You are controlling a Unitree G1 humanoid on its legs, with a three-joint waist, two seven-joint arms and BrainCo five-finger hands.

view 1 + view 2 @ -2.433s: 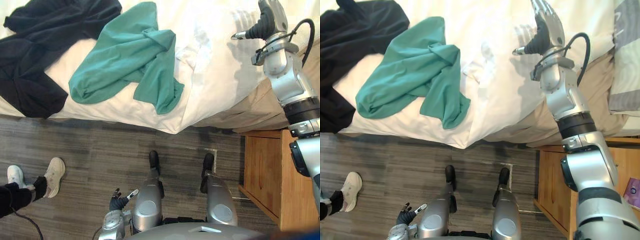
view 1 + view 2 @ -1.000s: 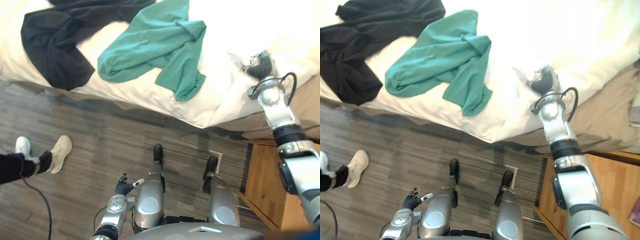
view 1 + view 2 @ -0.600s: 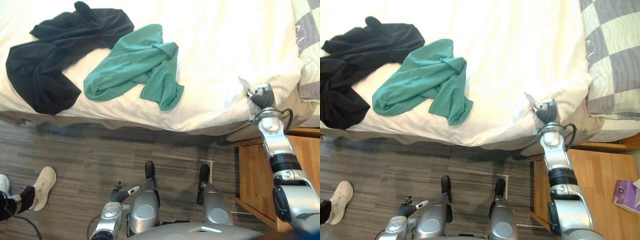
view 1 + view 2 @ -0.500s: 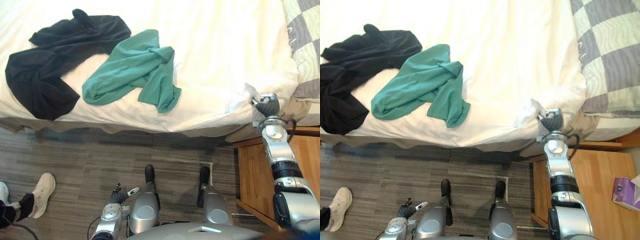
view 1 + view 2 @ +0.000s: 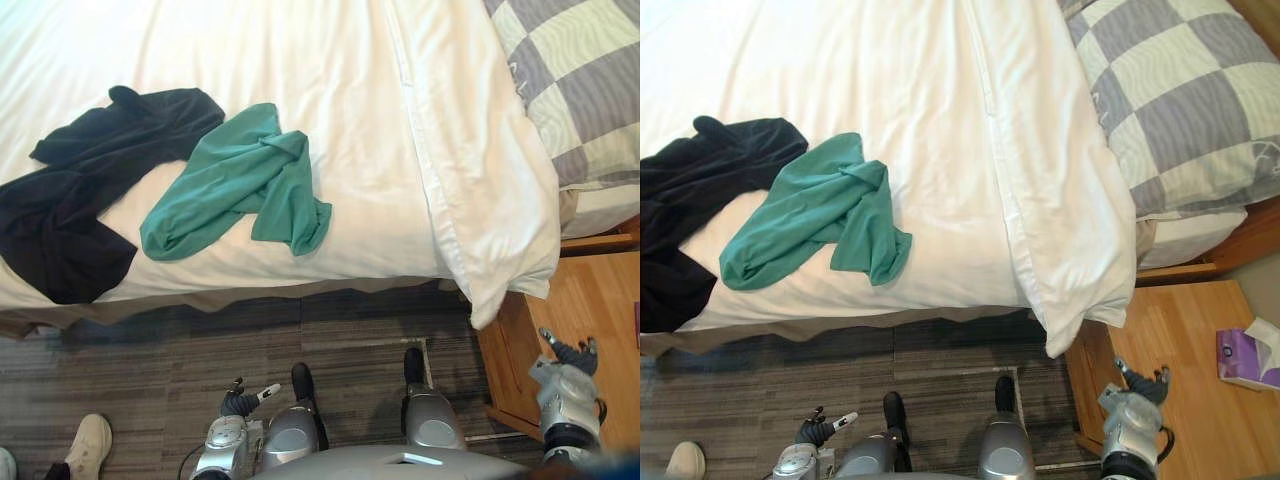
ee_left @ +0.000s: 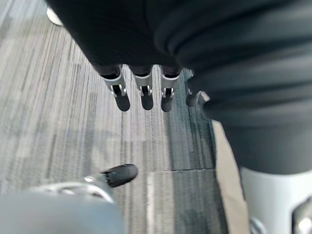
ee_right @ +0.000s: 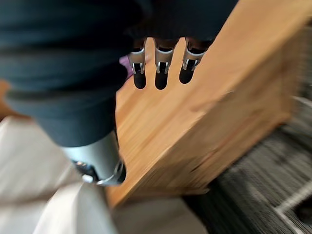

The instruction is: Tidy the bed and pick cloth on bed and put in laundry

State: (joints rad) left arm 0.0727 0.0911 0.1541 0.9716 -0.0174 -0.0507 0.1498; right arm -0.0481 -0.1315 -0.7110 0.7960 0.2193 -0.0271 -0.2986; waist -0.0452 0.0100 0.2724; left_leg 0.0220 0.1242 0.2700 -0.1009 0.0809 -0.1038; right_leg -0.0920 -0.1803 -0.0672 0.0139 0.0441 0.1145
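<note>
A teal cloth [image 5: 235, 188] lies crumpled on the white duvet [image 5: 330, 90] near the bed's front edge. To its left a black cloth [image 5: 85, 200] is spread, partly hanging over that edge. My right hand [image 5: 1137, 386] hangs open low over the wooden nightstand [image 5: 1200, 390], apart from the bed, with nothing in it; its straight fingers [image 7: 158, 68] show above the wood. My left hand [image 5: 241, 401] hangs open low above the floor, fingers [image 6: 141, 95] straight and empty.
A grey-and-white checked pillow [image 5: 575, 85] lies at the bed's right end. The duvet's corner [image 5: 495, 290] droops over the edge beside the nightstand. A purple tissue box [image 5: 1242, 360] sits on the nightstand. A person's shoe [image 5: 88, 445] stands on the grey plank floor [image 5: 150, 370].
My right hand has let go of the duvet's corner and dropped to the nightstand. The duvet now lies smooth. The camera has shifted, showing more of the bed and pillow.
</note>
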